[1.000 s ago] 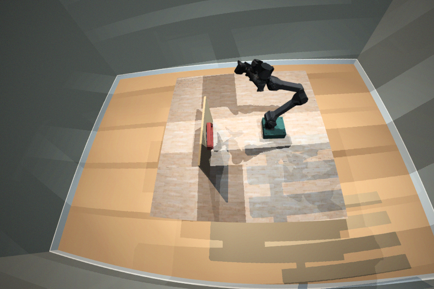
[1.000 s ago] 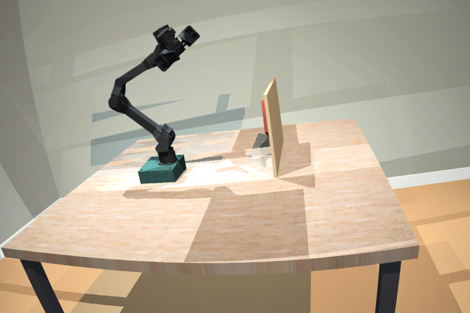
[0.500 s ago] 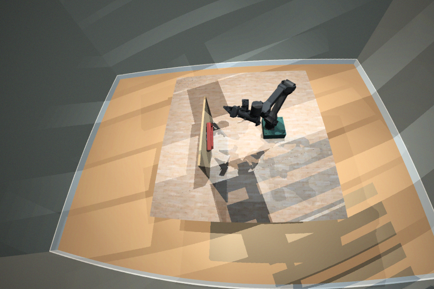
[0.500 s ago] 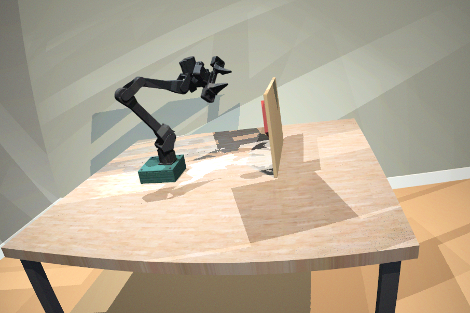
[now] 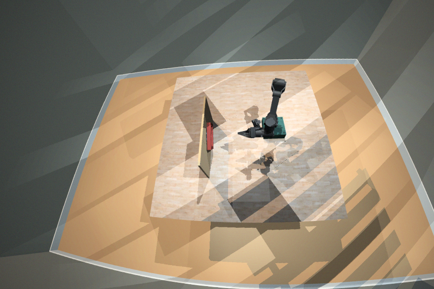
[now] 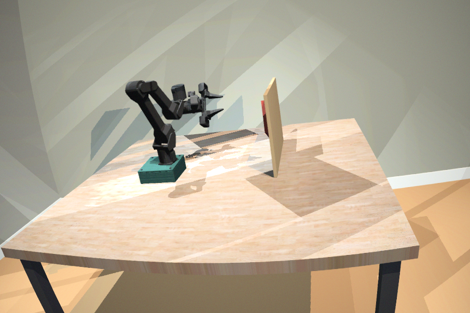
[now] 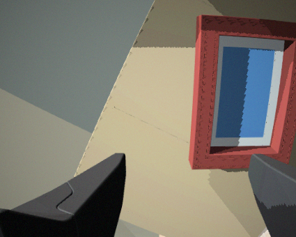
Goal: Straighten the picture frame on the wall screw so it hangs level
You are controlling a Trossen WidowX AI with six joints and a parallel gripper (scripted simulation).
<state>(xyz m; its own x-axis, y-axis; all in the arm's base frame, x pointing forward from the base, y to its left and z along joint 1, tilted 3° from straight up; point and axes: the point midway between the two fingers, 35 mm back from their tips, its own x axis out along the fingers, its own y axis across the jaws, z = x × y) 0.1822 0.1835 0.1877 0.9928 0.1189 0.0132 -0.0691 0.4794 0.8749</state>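
The red picture frame (image 5: 209, 137) (image 6: 262, 107) (image 7: 203, 90) with a blue picture hangs on the upright tan board (image 5: 201, 138) (image 6: 274, 131) (image 7: 150, 94). In the wrist view its sides run nearly upright while the board's left edge slants strongly; with this oblique view I cannot tell its exact tilt. The screw and the notched strip are hidden. My gripper (image 5: 238, 133) (image 6: 223, 102) (image 7: 189, 164) is open and empty, pointing at the board from a distance. In the wrist view the right fingertip overlaps the frame's lower edge, without touching it.
The board stands on the wooden table (image 5: 189, 194) (image 6: 212, 222). The arm's green base (image 5: 279, 128) (image 6: 157, 175) is on the table on the frame's side of the board. Strong shadows cross the board and table.
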